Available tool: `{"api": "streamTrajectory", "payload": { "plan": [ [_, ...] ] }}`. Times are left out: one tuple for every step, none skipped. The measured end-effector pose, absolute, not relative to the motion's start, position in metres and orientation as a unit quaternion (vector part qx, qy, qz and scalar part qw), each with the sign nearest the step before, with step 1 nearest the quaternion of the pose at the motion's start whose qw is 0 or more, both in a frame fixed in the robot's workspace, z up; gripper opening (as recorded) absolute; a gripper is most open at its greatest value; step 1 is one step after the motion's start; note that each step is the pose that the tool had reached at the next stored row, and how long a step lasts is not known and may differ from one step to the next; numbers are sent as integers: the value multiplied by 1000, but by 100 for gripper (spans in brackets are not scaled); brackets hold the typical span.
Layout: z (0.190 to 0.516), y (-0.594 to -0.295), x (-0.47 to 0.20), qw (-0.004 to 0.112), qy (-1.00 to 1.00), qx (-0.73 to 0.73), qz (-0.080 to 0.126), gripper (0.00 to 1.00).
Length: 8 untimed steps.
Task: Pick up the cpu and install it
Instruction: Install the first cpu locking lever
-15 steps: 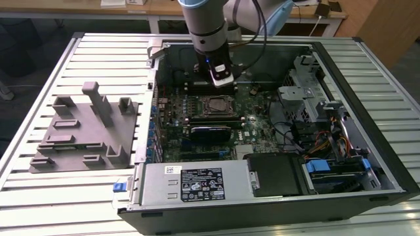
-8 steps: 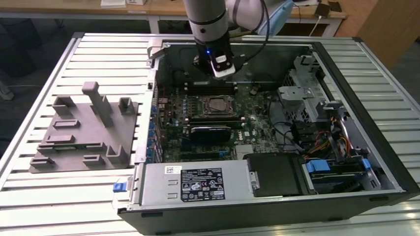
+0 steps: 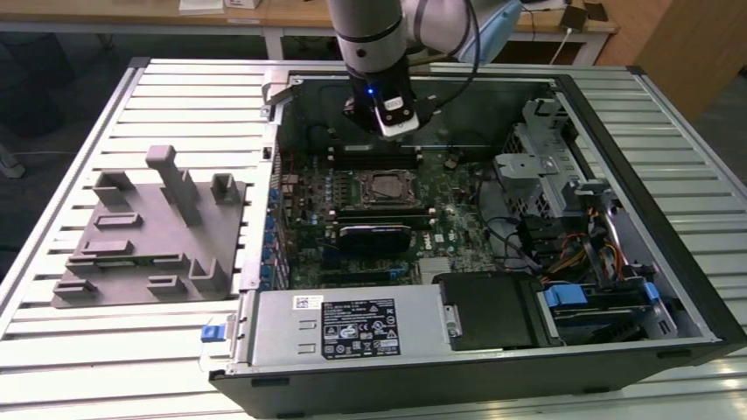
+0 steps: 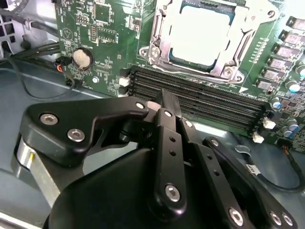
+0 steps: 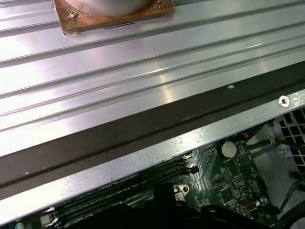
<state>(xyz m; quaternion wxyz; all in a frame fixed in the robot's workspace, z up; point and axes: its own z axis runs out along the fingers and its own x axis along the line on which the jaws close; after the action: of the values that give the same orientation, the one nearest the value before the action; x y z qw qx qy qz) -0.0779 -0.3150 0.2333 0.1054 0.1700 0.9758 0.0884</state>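
Already, the cpu [image 4: 200, 36] lies flat in its socket frame [image 4: 162, 52] on the motherboard [image 4: 100, 28], so you seem to be at the seating step. Your gripper [image 4: 164, 102] hangs just beside it, jaws drawn together on nothing. The socket's lever is hard to make out.

Socket [image 3: 389, 186] open above; case walls [image 3: 607, 227] surround.

The cpu [image 4: 200, 36] is seen seated within the metal socket frame [image 4: 162, 45] on the motherboard [image 4: 107, 36]. The gripper [image 4: 167, 102] is held above the memory slots [image 4: 200, 102], nothing gripped.
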Motion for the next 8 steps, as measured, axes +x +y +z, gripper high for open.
{"api": "streamTrajectory", "payload": {
  "plan": [
    [233, -315, -77, 104, 976, 170, 86, 11],
    [233, -315, -77, 101, 977, 170, 83, 11],
    [233, -315, -76, 96, 978, 171, 77, 11],
    [233, -315, -75, 92, 978, 171, 74, 11],
    [233, -315, -74, 89, 979, 171, 69, 11],
    [233, -315, -74, 86, 979, 171, 65, 11],
    [233, -316, -73, 81, 980, 171, 57, 11],
    [233, -318, -73, 77, 981, 171, 52, 11]
  ]
}}
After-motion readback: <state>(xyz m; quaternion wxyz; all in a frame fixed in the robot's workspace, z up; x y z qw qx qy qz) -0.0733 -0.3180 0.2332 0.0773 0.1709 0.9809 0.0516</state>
